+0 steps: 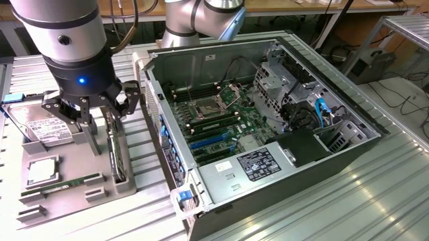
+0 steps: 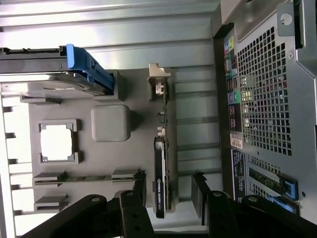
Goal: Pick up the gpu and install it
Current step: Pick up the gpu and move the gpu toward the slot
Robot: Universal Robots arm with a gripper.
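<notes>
Your hand (image 1: 107, 125) (image 2: 169, 174) hangs over the grey parts tray (image 1: 67, 201) (image 2: 133, 99), which lies on the ribbed metal tabletop (image 1: 335, 211) (image 2: 124, 29) toward the exterior view's left edge. The hand is released. In the wrist view its two black fingers (image 2: 140, 184) are spread, one on each side of the gpu (image 1: 118, 153) (image 2: 161, 163), with a gap between each finger and the card, so nothing is grasped.

The gpu stands on its long edge in a slot along the tray edge nearest the computer case (image 1: 221, 196) (image 2: 277, 89). It is a thin black card, and its silvery bracket (image 2: 158, 79) is at the end away from the fingers.

You also have three other parts on the tray:
- The hard drive (image 1: 40, 128) (image 2: 49, 84) has a white label and sits propped at the tray's far corner.
- The processor chip (image 1: 41, 170) (image 2: 56, 142) lies in a square frame.
- The green memory stick (image 1: 60, 185) (image 2: 84, 177) stands on its long edge in its holders toward the near edge.

The case lies open just beside the tray, toward the exterior view's right. Its motherboard (image 1: 214, 120) faces up.
</notes>
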